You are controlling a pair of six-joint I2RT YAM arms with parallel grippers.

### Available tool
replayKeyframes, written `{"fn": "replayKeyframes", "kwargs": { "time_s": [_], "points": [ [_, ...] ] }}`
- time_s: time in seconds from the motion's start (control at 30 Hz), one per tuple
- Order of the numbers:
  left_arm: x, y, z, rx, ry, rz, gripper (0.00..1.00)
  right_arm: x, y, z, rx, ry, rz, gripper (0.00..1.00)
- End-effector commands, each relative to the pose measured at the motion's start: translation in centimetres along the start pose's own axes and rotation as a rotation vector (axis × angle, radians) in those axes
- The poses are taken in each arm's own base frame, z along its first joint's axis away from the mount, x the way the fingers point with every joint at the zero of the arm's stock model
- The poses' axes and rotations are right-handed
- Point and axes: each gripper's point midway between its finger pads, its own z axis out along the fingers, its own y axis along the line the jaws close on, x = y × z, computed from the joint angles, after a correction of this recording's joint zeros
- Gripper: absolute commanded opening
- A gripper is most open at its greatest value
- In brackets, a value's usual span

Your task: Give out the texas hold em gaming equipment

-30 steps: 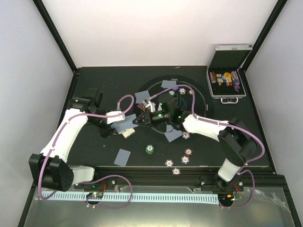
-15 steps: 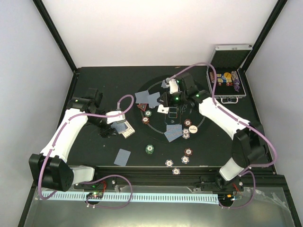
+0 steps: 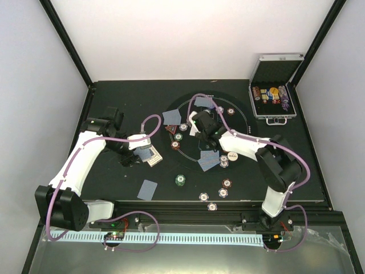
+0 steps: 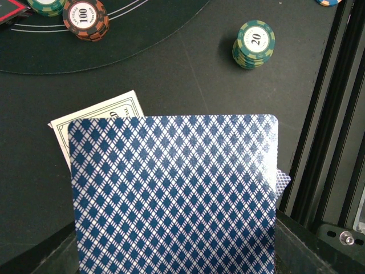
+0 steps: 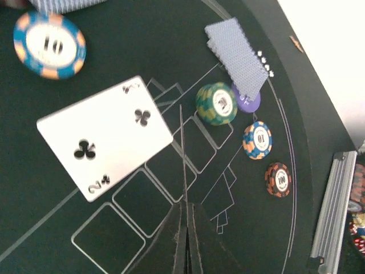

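The left jaws are clamped on a pack of blue-backed cards (image 4: 174, 194) at left-centre of the desk (image 3: 114, 103), with a printed paper note (image 4: 97, 114) tucked behind. The pack blocks most of the left wrist view. Above it stand a green chip stack (image 4: 256, 44) and a red-brown chip stack (image 4: 85, 20). The right jaws are closed on a thin card over the round mat (image 5: 142, 34), just beside a face-up two of clubs (image 5: 105, 137). A blue-orange chip (image 5: 50, 44), a green chip (image 5: 217, 104) and a face-down card (image 5: 236, 57) lie around it. The silver case (image 3: 278, 67) stands open at upper right.

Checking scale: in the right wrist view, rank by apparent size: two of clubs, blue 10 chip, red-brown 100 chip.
Largest first:
two of clubs
blue 10 chip
red-brown 100 chip
The chip gap may be nearness.
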Motion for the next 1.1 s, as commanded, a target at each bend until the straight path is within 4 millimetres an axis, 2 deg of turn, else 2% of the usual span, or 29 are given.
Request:
{"fn": "replayKeyframes", "kwargs": {
  "time_s": [0.0, 0.17, 0.4, 0.53, 0.6, 0.8, 0.87, 1.07],
  "points": [
    [-0.3, 0.1, -0.5, -0.009, -0.010, -0.001, 0.02, 0.1, -0.4, 0.8, 0.101, -0.036, -0.223, 0.01],
    [-0.1, 0.2, -0.4, -0.016, -0.004, 0.005, 0.01, 2.2, 1.0, 1.9, 0.080, 0.010, -0.317, 0.01],
    [-0.2, 0.4, -0.5, -0.021, -0.005, 0.014, 0.02, 2.4, 3.0, 2.3, -0.023, 0.016, -0.353, 0.09],
    [-0.2, 0.5, -0.6, -0.027, -0.006, 0.018, 0.02, 3.3, 4.3, 2.3, -0.096, 0.055, -0.382, 0.21],
    [-0.2, 0.4, -0.5, -0.026, -0.006, 0.017, 0.02, 3.7, 4.6, 2.2, -0.113, 0.075, -0.379, 0.28],
    [-0.3, 0.4, -0.6, -0.021, -0.006, 0.020, 0.01, 5.1, 5.4, 1.3, -0.181, 0.138, -0.336, 0.43],
    [-0.3, 0.4, -0.8, -0.025, -0.008, 0.024, 0.01, 5.4, 5.3, 1.0, -0.175, 0.151, -0.318, 0.48],
    [-0.6, 0.3, -0.8, -0.019, -0.019, 0.019, 0.02, 6.9, 3.5, 1.9, -0.052, 0.231, -0.312, 0.49]
  ]
}}
